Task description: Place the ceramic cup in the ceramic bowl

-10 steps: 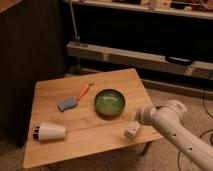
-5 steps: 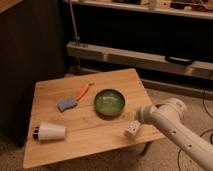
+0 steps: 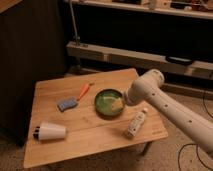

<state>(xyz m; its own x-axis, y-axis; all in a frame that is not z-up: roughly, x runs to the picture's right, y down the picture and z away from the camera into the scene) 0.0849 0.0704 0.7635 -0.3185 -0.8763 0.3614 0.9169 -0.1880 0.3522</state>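
The white ceramic cup [image 3: 50,131] lies on its side at the front left of the wooden table [image 3: 90,142], open end to the left. The green ceramic bowl [image 3: 107,103] stands at the table's middle right, empty, with my gripper's pale fingers above it. My white arm [image 3: 165,107] reaches in from the lower right. Its gripper [image 3: 127,99] is at the bowl's right rim, far from the cup, mostly covered by the arm's rounded end.
A small white labelled bottle [image 3: 136,123] lies near the table's front right edge, just under the arm. A blue-grey sponge [image 3: 66,104] and an orange-handled tool [image 3: 84,90] lie left of the bowl. Dark shelving [image 3: 130,55] stands behind the table.
My arm has swung left, from beside the small bottle to the bowl's right rim. The cup and the bowl have not moved.
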